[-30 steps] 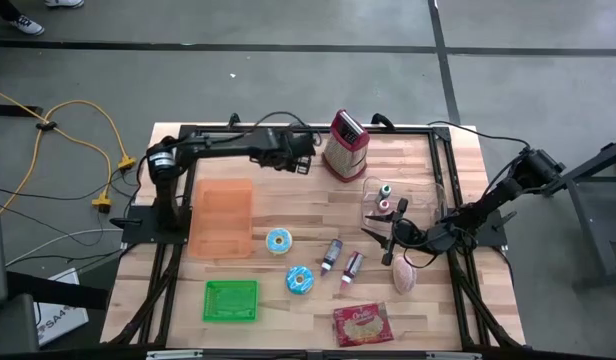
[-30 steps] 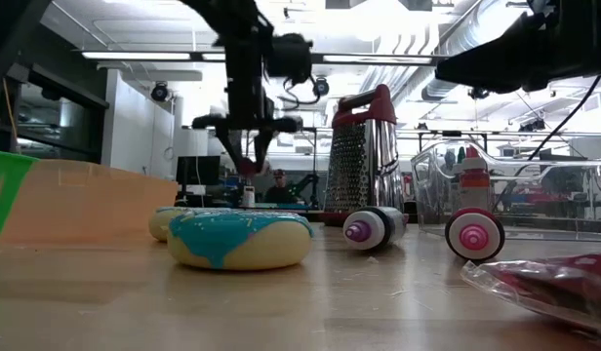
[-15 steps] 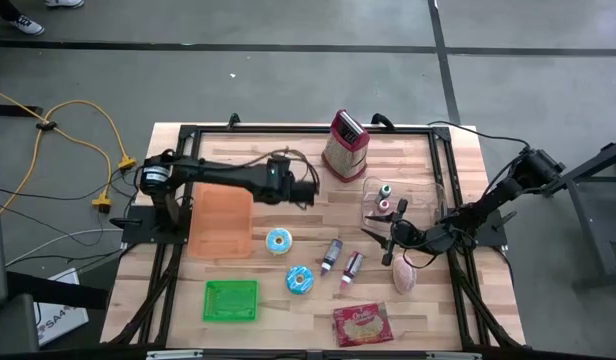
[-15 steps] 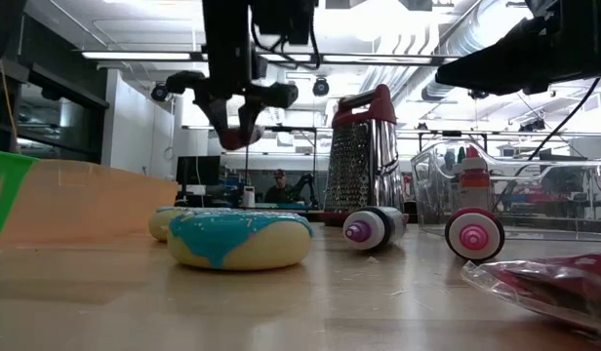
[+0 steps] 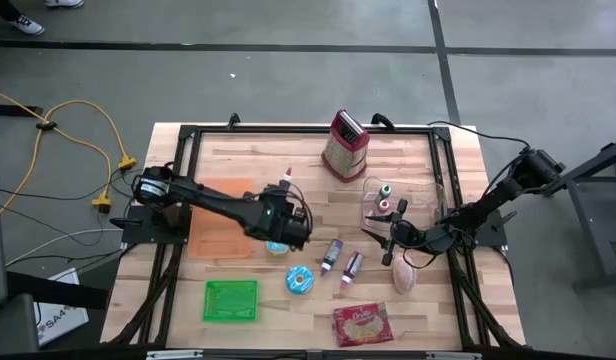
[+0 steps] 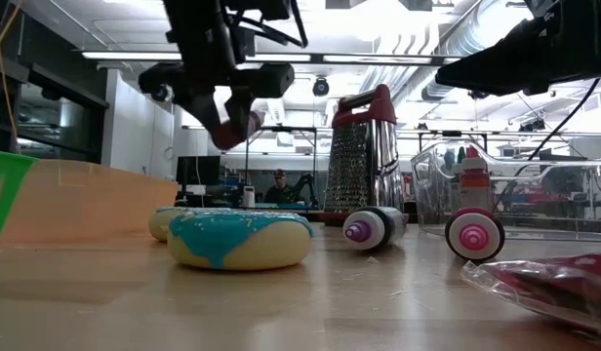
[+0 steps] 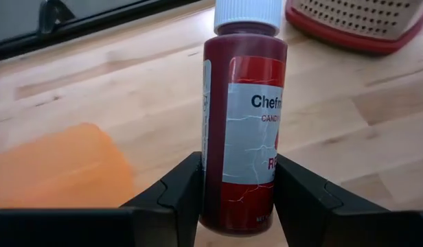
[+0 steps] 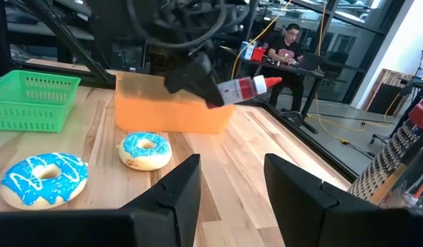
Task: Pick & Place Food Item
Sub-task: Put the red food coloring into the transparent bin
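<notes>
I'm looking at a wooden tabletop (image 5: 248, 165) in a workshop with a grey floor, and a person sits at a desk far behind it in the right wrist view. As I read it, the pick is done and the place is left. My left gripper (image 7: 235, 182) has its jaws closed part-way on a red bottle (image 7: 242, 130), held clear of the tabletop. In the high view that gripper (image 5: 288, 222) hangs near the middle of the table, just right of the orange bin (image 5: 220, 218) and over the far blue-iced donut (image 5: 279, 241); the second donut (image 5: 299, 280) lies nearer. I can't tell which container I'm meant to use: the orange bin or the green basket (image 5: 231, 301) at the near left.

The bottle is small and slim, filled with dark red liquid, with a white screw cap and a red and silver label, creased, reading "Chefm…" and "CAND…". It looks rigid and sits squarely between the fingers (image 7: 177, 189).

My right gripper (image 8: 229, 182) waits on the right side with its jaws parted and nothing between them, beside a clear box (image 5: 406, 195).
</notes>
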